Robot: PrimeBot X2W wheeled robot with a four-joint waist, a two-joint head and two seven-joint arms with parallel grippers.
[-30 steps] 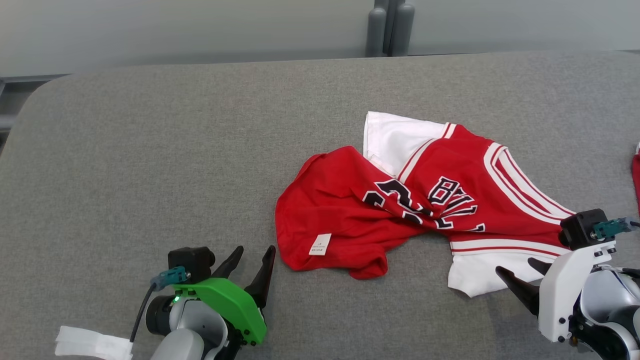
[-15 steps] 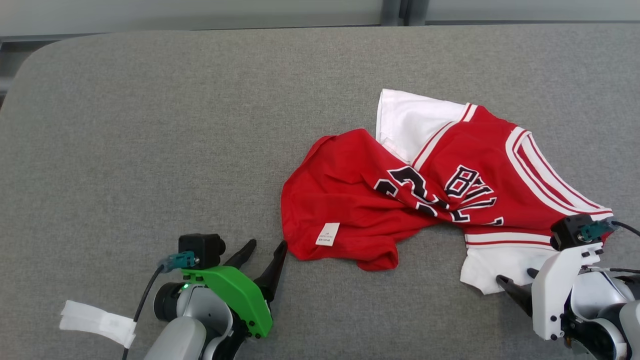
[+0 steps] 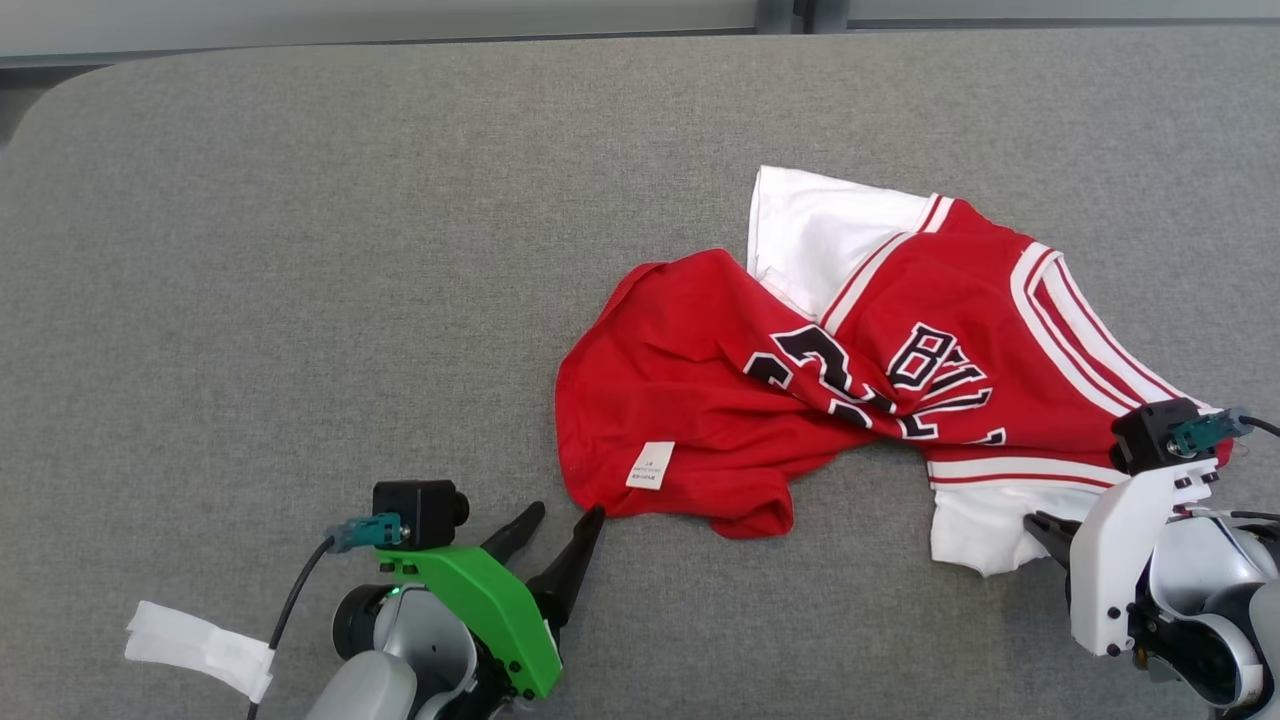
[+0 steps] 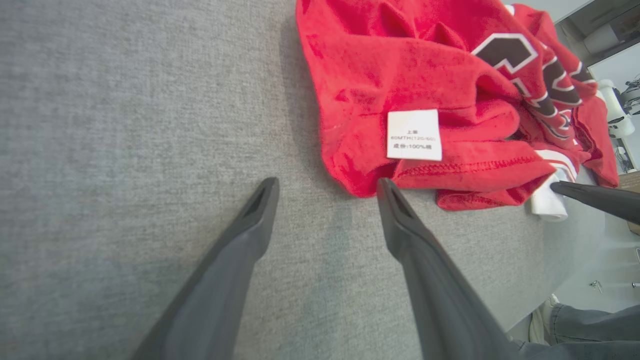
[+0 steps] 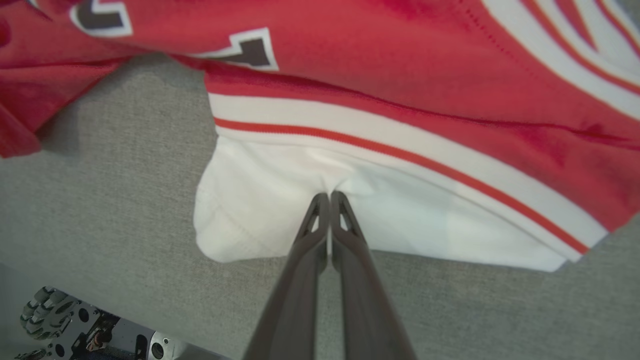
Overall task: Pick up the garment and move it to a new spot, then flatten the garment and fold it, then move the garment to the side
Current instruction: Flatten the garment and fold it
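right tool [image 5: 325, 196] pinching garment [image 3: 700, 380], left tool [image 4: 326, 182] wide — at its edge

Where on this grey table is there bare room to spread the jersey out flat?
Left of the jersey the table is bare, out to its rounded far corner and down to the left hand. Another bare strip runs behind the jersey. Near right is crowded: the right hand pinches the white hem.
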